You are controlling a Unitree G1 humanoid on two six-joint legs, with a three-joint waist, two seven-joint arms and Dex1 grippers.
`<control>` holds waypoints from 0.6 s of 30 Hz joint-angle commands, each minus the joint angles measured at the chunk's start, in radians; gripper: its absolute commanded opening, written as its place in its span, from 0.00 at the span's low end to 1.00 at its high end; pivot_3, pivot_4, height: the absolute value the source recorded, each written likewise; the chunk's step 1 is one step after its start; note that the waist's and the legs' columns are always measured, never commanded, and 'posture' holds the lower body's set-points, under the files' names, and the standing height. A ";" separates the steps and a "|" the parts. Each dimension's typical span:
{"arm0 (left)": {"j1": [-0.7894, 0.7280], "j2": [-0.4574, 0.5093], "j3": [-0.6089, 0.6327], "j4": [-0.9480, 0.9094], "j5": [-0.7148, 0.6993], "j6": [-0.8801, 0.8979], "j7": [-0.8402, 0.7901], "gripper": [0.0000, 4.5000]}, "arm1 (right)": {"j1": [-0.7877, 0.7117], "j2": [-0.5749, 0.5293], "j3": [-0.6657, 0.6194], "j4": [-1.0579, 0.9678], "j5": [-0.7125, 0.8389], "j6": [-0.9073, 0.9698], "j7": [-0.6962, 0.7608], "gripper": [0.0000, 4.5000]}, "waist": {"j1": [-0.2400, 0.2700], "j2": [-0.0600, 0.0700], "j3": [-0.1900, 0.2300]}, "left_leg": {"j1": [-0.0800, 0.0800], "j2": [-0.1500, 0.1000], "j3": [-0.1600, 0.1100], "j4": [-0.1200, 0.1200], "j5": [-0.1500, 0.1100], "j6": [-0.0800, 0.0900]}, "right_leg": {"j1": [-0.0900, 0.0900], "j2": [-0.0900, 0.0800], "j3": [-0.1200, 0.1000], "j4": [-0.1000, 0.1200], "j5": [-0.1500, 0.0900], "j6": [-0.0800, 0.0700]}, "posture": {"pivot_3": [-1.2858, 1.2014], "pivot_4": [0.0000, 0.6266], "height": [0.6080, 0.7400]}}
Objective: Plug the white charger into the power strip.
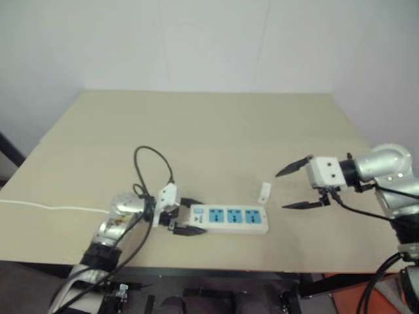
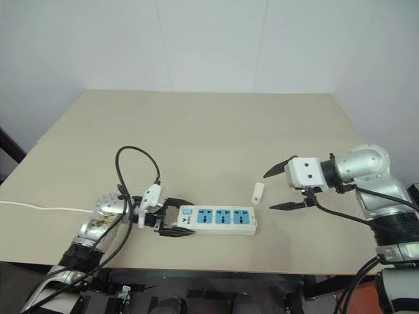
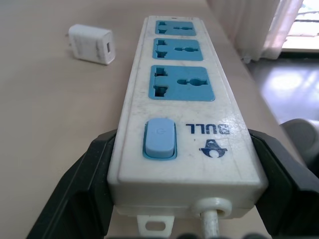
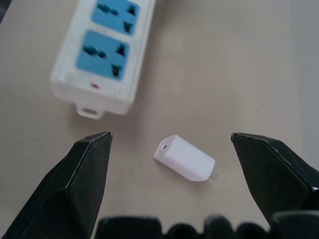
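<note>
- Left gripper: at the near edge of the table, its two black fingers set on either side of the switch end of the power strip, one against each long side. The jaws stand wide because the strip fills the gap between them.
- Power strip: a long white bar held up off the table, three blue sockets face up in a row, a pale blue switch at the held end. A thin white cord leaves that end.
- White charger: lying on its side on the table just beyond the strip's free end, apart from it and plugged into nothing. All three sockets hold nothing.
- Right gripper: fully open and holding nothing, hanging well above the table beside the charger. In the right wrist view the charger lies between the two spread fingers, touching neither.
- Far half of the table: bare tan surface running to a white wall.
</note>
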 commanded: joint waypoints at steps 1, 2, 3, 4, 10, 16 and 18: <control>-0.001 -0.021 -0.036 0.083 0.061 -0.131 0.024 0.73 | -0.072 0.005 0.035 0.053 -0.042 -0.093 0.061 1.00 | -0.002 0.000 0.000 | 0.000 0.000 0.000 0.000 0.000 0.000 | 0.000 0.000 0.000 0.000 0.000 0.000 | 0.52 0.24 1.00; -0.002 -0.025 -0.043 0.109 0.070 -0.151 0.021 0.73 | -0.094 0.009 0.053 0.074 -0.059 -0.123 0.072 1.00 | -0.001 0.000 0.000 | 0.000 0.000 0.000 0.000 0.000 0.000 | 0.000 0.000 0.000 0.000 0.000 0.000 | 0.52 0.24 1.00; -0.004 -0.029 -0.049 0.129 0.074 -0.161 0.014 0.73 | -0.122 0.016 0.074 0.101 -0.076 -0.154 0.082 1.00 | -0.001 0.000 0.000 | 0.001 0.000 0.000 0.000 0.000 0.000 | 0.000 0.000 0.000 0.000 0.000 0.000 | 0.52 0.24 1.00; -0.006 -0.030 -0.053 0.143 0.074 -0.168 0.007 0.73 | -0.142 0.020 0.089 0.122 -0.086 -0.177 0.087 1.00 | 0.000 0.000 0.000 | 0.001 0.000 0.000 0.000 0.000 0.000 | 0.001 0.000 0.000 0.000 0.000 0.000 | 0.52 0.24 1.00; -0.024 -0.041 -0.063 0.179 0.064 -0.184 -0.009 0.73 | -0.280 0.046 0.212 0.301 -0.174 -0.382 0.090 1.00 | 0.000 0.001 0.000 | 0.004 0.000 0.000 0.000 0.000 0.000 | 0.003 0.000 0.000 0.000 0.000 0.000 | 0.52 0.24 1.00; -0.036 -0.036 -0.070 0.157 0.039 -0.112 -0.052 0.73 | -0.406 0.103 0.324 0.492 -0.298 -0.629 0.077 1.00 | -0.002 0.001 -0.001 | 0.004 0.000 0.000 0.000 0.000 0.000 | 0.002 0.000 0.000 0.001 0.000 0.000 | 0.52 0.24 1.00; -0.034 -0.034 -0.068 0.142 0.035 -0.091 -0.055 0.73 | -0.444 0.128 0.350 0.543 -0.338 -0.692 0.055 1.00 | -0.004 0.001 0.000 | 0.004 0.000 0.000 0.000 0.000 0.000 | 0.002 0.000 0.000 0.001 0.000 0.000 | 0.52 0.24 1.00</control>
